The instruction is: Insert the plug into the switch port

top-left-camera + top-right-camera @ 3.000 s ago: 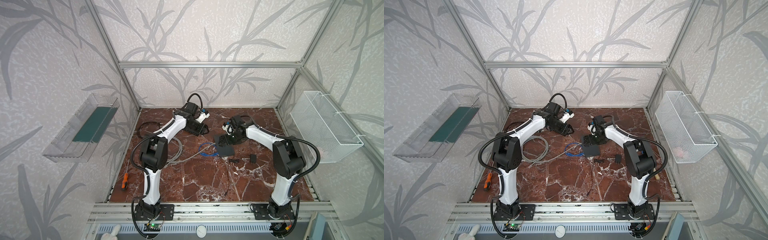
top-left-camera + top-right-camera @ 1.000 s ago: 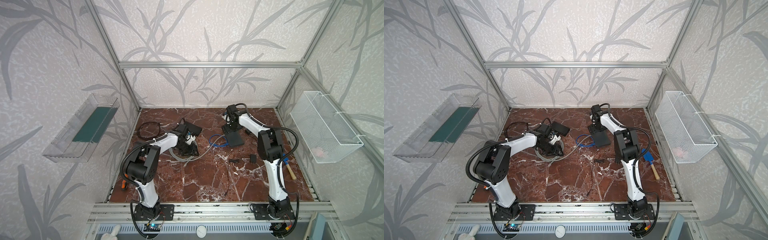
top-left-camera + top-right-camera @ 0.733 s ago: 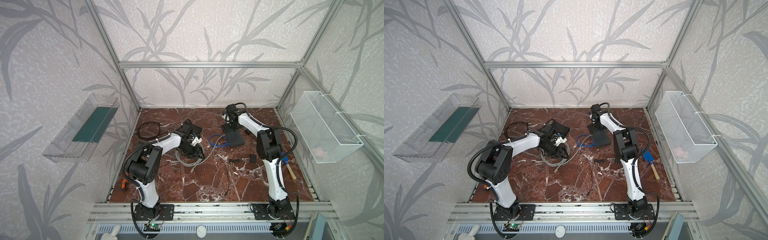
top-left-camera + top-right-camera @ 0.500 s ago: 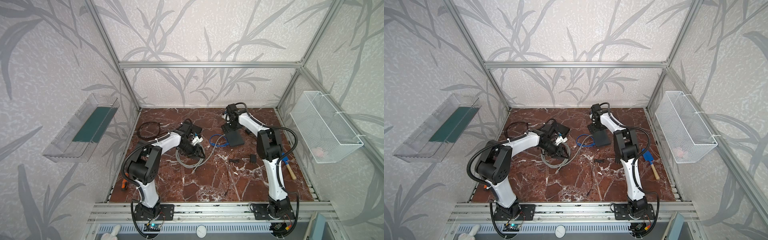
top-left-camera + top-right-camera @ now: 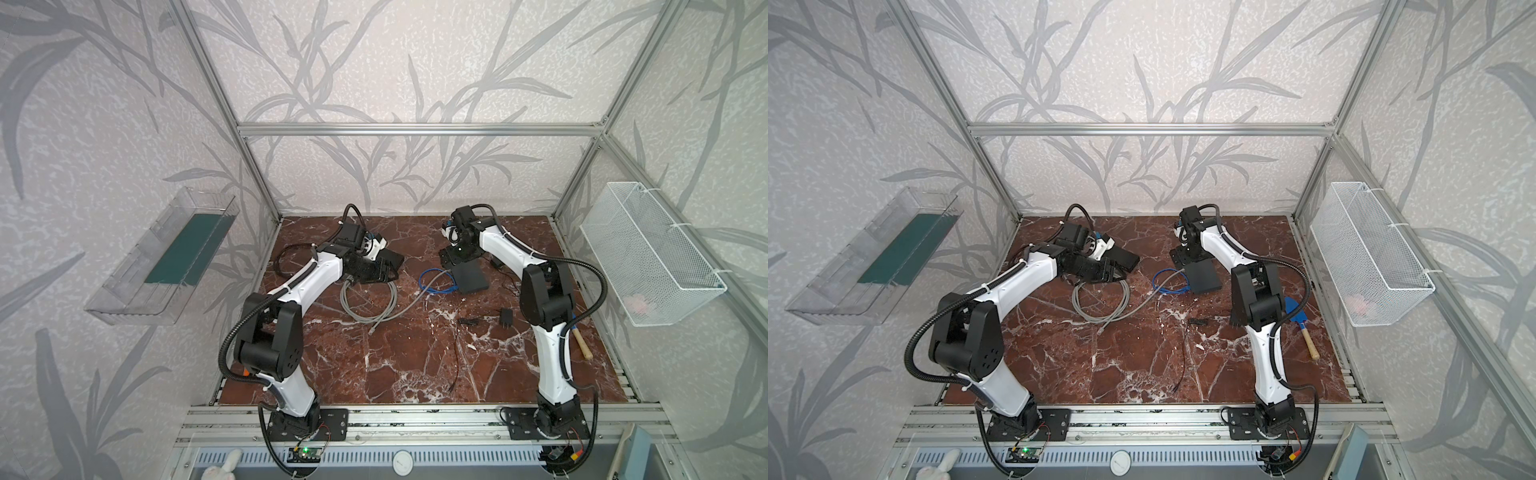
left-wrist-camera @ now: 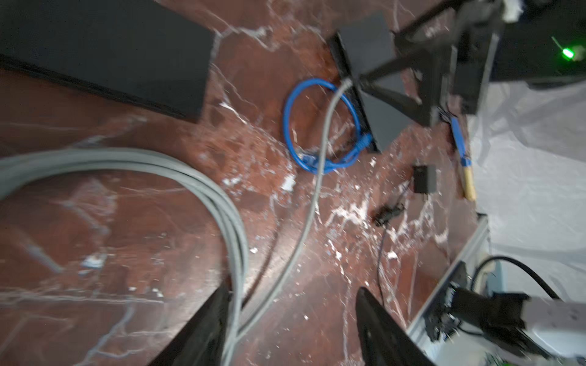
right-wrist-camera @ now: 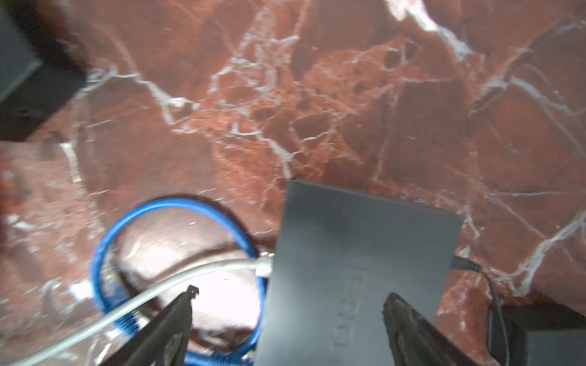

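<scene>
We are judging the grey cable point(image 6: 317, 190) light but springy, best pinched behind its stiff plug point(image 7: 263, 267); left gripper point(image 6: 295, 320) and right gripper point(image 7: 290, 305) are standing open, empty.

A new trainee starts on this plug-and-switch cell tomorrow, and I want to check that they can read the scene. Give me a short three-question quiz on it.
1. True or false: the right gripper is clamped on the blue cable.
2. Which thing does the right gripper hang over? A the black switch; B the white mesh basket; C the clear tray.
3. Fill in: the coiled cable by the left gripper is ___ in colour.
Key: 1 false, its jaws stand open and hold nothing; 2 A; 3 grey.
</scene>
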Motion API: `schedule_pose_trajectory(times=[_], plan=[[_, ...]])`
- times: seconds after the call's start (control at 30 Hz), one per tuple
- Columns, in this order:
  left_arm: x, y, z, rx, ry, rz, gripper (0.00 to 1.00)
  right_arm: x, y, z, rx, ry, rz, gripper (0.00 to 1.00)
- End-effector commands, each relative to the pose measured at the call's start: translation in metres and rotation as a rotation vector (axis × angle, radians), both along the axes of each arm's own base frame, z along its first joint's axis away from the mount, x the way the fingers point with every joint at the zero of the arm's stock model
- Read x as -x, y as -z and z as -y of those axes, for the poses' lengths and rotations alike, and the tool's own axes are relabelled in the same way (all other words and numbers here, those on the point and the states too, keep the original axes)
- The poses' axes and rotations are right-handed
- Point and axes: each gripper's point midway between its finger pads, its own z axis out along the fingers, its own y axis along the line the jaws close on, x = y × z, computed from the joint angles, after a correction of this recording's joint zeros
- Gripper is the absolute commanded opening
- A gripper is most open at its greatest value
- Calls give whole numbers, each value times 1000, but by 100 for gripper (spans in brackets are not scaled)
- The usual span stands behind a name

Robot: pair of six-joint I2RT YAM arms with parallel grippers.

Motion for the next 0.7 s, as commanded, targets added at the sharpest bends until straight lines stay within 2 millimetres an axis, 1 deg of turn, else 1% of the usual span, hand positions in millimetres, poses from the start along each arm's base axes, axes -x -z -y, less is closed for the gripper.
schedule_pose_trajectory(times=[0.0,0.13,0.23,0.3,0.37,0.4,0.47,0.53,0.67], plan=[[-39,3,-25,-84,-157,73,72,8,-26,-28,-89,-48,36,93],[-70,12,-43,-156,-242,99,85,11,-33,-67,-187,-102,45,94],[-89,21,-55,-183,-298,98,85,14,-33,-101,-245,-161,59,94],[-99,29,-64,-199,-346,93,84,13,-30,-119,-252,-201,80,94],[-106,35,-71,-194,-394,84,82,7,-28,-135,-255,-233,116,94],[-108,39,-75,-191,-422,75,82,3,-26,-143,-263,-248,136,94],[-109,43,-82,-189,-453,63,81,-6,-21,-152,-285,-252,161,94],[-104,44,-91,-227,-472,47,81,-16,-18,-162,-305,-263,177,95],[-95,40,-108,-238,-516,27,81,-30,-5,-174,-305,-278,179,97]])
